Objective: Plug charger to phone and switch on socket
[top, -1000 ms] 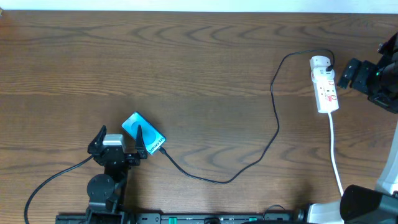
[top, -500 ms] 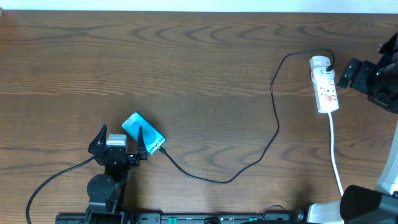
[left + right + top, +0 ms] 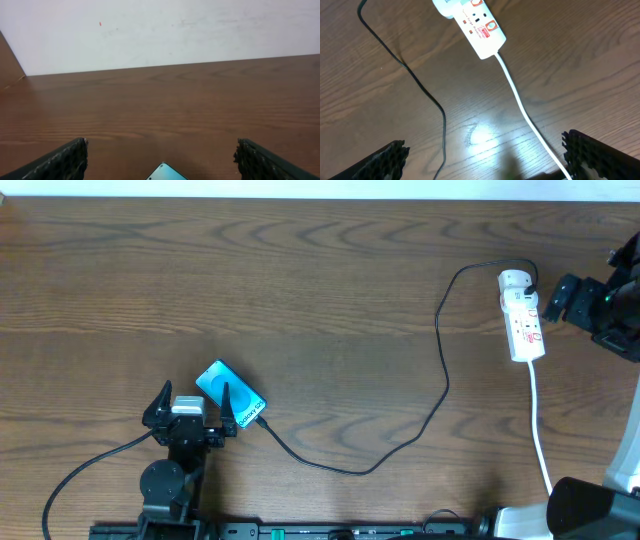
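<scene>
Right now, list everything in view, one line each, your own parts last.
table: one, dark brown wood, under everything
wall: one, white, beyond the far edge
Galaxy S25 phone: one, light blue screen, near left
power strip: one, white with red marks, far right
power strip cord: one, white, running to the near edge
charger cable: one, thin, black, curving from phone to strip
left gripper: one, black, open, at the phone
right gripper: one, black, open, by the strip
</scene>
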`<action>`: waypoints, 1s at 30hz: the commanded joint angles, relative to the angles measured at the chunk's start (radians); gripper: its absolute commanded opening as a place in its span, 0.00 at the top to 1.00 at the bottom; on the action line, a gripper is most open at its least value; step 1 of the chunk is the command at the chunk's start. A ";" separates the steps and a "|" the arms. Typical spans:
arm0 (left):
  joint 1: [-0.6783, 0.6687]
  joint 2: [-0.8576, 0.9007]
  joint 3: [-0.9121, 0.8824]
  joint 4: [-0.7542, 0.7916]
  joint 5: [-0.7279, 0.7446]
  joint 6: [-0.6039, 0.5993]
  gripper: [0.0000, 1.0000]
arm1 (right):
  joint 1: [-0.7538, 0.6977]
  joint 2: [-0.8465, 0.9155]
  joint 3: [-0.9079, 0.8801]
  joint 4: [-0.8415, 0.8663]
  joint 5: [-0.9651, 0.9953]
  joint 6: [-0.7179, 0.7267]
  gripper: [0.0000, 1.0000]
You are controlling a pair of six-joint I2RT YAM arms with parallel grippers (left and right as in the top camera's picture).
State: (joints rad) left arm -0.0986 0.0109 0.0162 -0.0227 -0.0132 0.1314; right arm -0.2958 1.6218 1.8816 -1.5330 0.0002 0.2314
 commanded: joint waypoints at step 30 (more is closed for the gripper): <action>0.006 -0.006 -0.012 -0.051 -0.014 0.006 0.06 | 0.232 -0.999 -1.310 1.545 0.081 -0.013 0.01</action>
State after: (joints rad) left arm -0.0986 0.0109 0.0223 -0.0322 -0.0059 0.1314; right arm -0.0723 0.7246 0.7979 -0.1532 0.0616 0.2279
